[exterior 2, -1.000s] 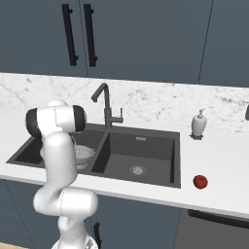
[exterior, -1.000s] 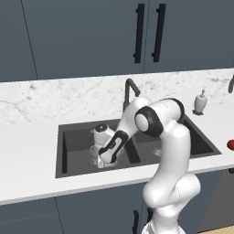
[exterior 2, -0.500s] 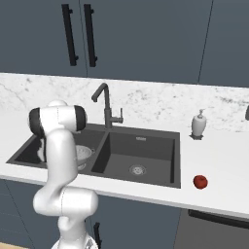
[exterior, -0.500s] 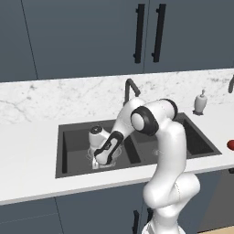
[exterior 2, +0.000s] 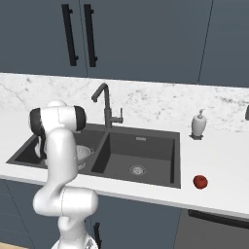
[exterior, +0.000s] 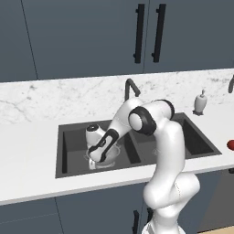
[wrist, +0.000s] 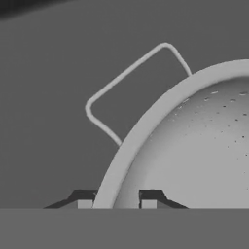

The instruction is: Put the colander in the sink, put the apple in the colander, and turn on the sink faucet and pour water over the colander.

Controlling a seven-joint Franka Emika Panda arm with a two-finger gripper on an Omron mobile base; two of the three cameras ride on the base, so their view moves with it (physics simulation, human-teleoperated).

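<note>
- Colander [exterior: 106, 155] was seen down in the left basin of the sink [exterior: 73, 137], toward the basin's front edge; in the right base view its rim [exterior 2: 83, 154] was visible just behind the arm.
- Gripper [wrist: 116, 203] was seen low in that basin, astride the colander rim: in the hand view one fingertip [wrist: 83, 202] lay outside the rim and the other inside the bowl.
- Jaws were set narrow, with the rim between them; whether the pads were pressing or just clear of the metal could not be told.
- One wire handle [wrist: 127, 78] was seen beside the gripped stretch of rim, standing off over the dark basin floor.
- Apple [exterior 2: 200, 182] was left on the counter right of the sink, near the front edge, well apart from the colander; in the left base view it was cut by the right frame edge [exterior: 231, 145].
- Faucet [exterior 2: 105, 104] stood at the sink's back edge above the divider; no water was seen.
- Soap bottle [exterior 2: 198, 124] stood at the back right corner of the sink, not needed.
- Step judged: step one, colander placement, at its release point; apple and faucet steps not begun.
- Next move judged to call for: jaws spread clear of the rim, a straight lift out of the basin without snagging the handle, then a long swing right to the apple.
- Risk judged: colander dragged or tipped if the lift is made before the rim is free.
</note>
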